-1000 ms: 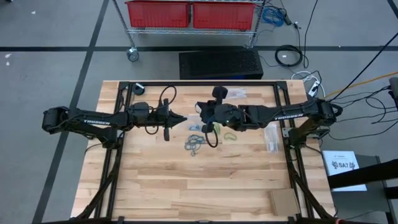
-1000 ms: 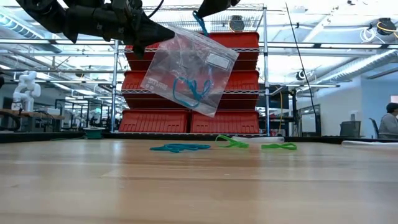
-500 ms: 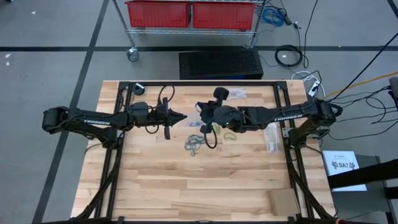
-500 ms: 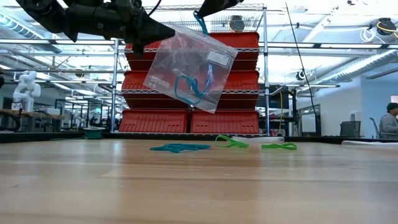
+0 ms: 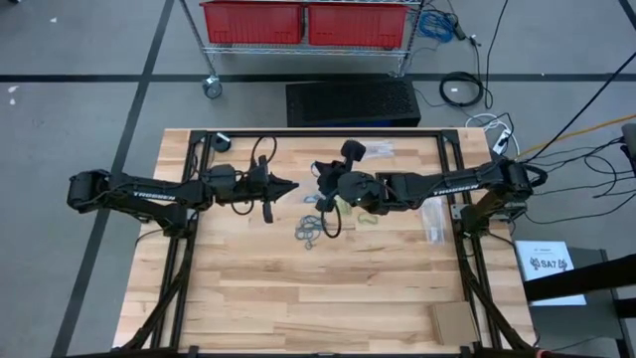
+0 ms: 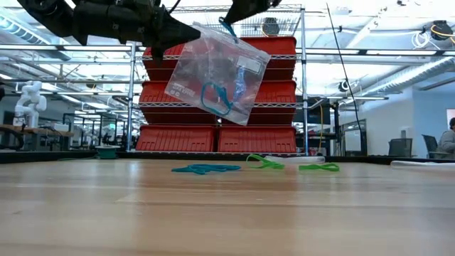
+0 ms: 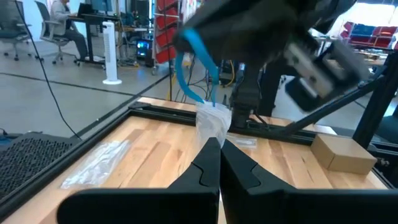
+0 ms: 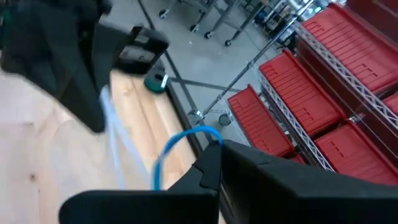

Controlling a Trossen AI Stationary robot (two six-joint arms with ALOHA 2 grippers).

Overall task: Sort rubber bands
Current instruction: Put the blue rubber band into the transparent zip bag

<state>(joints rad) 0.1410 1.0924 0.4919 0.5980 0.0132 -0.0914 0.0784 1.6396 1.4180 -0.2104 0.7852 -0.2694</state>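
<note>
two dark robot arms meet above the middle of a wooden table (image 5: 248, 288), seen from overhead w/ the left arm reaching in from the left side and the right arm from the right. the left gripper (image 6: 190, 33) is clenched on the top corner of a clear plastic zip bag (image 6: 213, 75), holding it up in the air well above the tabletop; the bag hangs tilted. inside the bag lie a few bright blue rubber bands (image 6: 215, 98), gathered near its lower part. the right gripper (image 6: 229, 19) is also clenched, pinching one bright blue band (image 6: 228, 27) right at the bag's upper edge, just beside the left gripper. in the left wrist view that band (image 7: 198, 59) loops down from the right gripper toward the bag's mouth, directly ahead of the left fingers (image 7: 202, 171), which are pressed together on the plastic. in the right wrist view the blue band (image 8: 177, 149) curves out from the closed fingertips.

more bands rest on the table below: a blue-grey cluster (image 6: 205, 168) and two green bands (image 6: 264, 163) (image 6: 319, 167) further back. from above, the loose pile (image 5: 310, 229) sits near table centre, under and just in front of the grippers. another clear bag (image 5: 433, 219) lies flat near the right edge, and a small cardboard box (image 5: 453, 320) sits at the near right corner. red bins (image 6: 259, 139) on a wire rack fill the background.
</note>
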